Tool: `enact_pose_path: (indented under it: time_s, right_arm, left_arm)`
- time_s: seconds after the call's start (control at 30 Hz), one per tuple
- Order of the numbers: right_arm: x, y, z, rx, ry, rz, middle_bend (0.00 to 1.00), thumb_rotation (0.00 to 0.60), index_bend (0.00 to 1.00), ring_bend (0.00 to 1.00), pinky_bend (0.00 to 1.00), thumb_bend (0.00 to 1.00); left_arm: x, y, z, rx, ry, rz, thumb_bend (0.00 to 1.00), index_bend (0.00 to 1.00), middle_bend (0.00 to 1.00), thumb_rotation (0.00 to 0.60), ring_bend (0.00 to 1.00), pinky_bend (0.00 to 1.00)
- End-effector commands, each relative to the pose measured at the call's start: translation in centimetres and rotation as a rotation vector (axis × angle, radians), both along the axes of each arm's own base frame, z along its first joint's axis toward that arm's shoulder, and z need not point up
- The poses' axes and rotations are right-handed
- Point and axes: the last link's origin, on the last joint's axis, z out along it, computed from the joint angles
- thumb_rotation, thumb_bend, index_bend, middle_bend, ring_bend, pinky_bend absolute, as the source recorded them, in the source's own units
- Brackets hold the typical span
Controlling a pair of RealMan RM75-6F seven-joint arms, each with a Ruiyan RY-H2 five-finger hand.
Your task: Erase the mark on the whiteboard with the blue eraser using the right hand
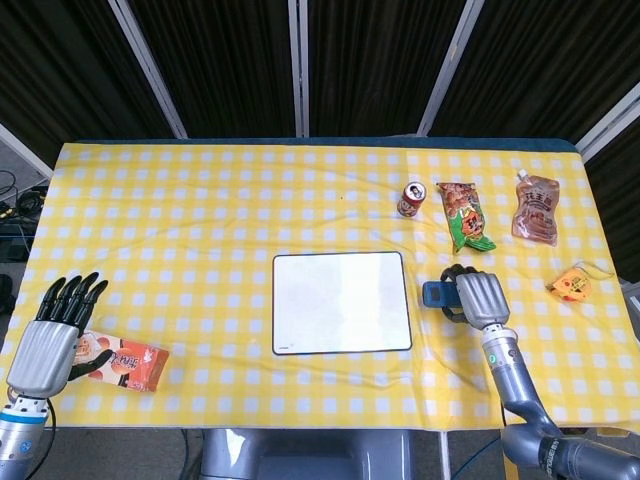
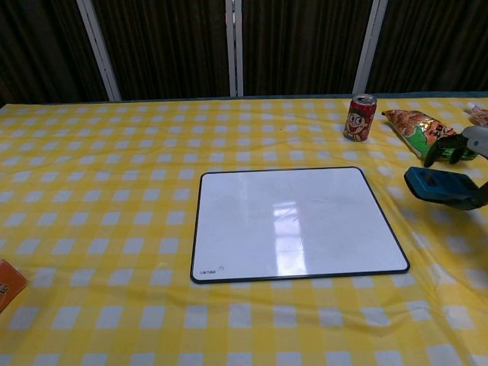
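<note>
The whiteboard (image 1: 341, 302) lies flat on the yellow checked tablecloth (image 1: 200, 220), near the front middle of the table. No mark can be made out on its surface in either view; only a pale reflection shows, so the erasing appears complete. The step in hand is judged to be setting the eraser down clear of the board.

The right hand (image 1: 478, 296) is opening to release the blue eraser (image 1: 436, 293), its fingers standing off the far side. The eraser projects from the hand toward the board and sits just beside the board's right edge, apart from it. In the chest view the eraser (image 2: 441, 187) appears raised a little off the cloth, though contact cannot be confirmed.

Recommended procedure:
- Keep the eraser level and lower it until its felt face rests flat on the cloth.
- Choose a spot between the board and the green snack packet (image 1: 465, 217), touching neither.
- Release only once the eraser is fully supported; a tilted release may tip it onto the board frame.
- Lift the fingers straight up to avoid dragging the eraser.

The left hand (image 1: 52, 338) is held above the table's front left corner, fingers extended and apart, holding nothing, just beside an orange snack packet (image 1: 125, 362).
</note>
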Motion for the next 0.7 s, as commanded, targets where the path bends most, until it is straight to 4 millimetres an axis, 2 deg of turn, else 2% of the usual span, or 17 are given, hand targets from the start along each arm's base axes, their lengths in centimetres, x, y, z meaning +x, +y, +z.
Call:
enact_pose_path:
  time_s: [0.03, 0.3, 0.4, 0.57, 0.7]
  right_arm:
    - [-0.2, 0.9, 0.5, -0.007, -0.008, 0.004, 0.00, 0.600, 0.14, 0.00, 0.00, 0.14]
    - [0.3, 3.5, 2.5, -0.043, -0.086, 0.031, 0.00, 0.600, 0.11, 0.00, 0.00, 0.14]
    - [0.6, 6.1, 4.5, -0.079, -0.117, 0.093, 0.00, 0.600, 0.09, 0.00, 0.00, 0.14]
    - [0.1, 10.2, 7.3, -0.156, -0.051, 0.226, 0.00, 0.600, 0.05, 0.00, 0.00, 0.13]
    - [-0.3, 11.9, 8.4, -0.199, -0.025, 0.256, 0.00, 0.600, 0.03, 0.00, 0.00, 0.13]
  left_arm:
    - [-0.1, -0.1, 0.0, 0.002, 0.000, 0.002, 0.03, 0.00, 0.00, 0.600, 0.00, 0.00]
    - [0.1, -0.6, 0.3, 0.007, -0.004, -0.009, 0.03, 0.00, 0.00, 0.600, 0.00, 0.00]
    - [0.2, -0.7, 0.3, 0.010, -0.003, -0.015, 0.03, 0.00, 0.00, 0.600, 0.00, 0.00]
    - [0.2, -0.9, 0.2, 0.013, 0.005, -0.023, 0.03, 0.00, 0.00, 0.600, 0.00, 0.00]
    - [0.1, -0.9, 0.2, 0.015, 0.004, -0.023, 0.03, 0.00, 0.00, 0.600, 0.00, 0.00]
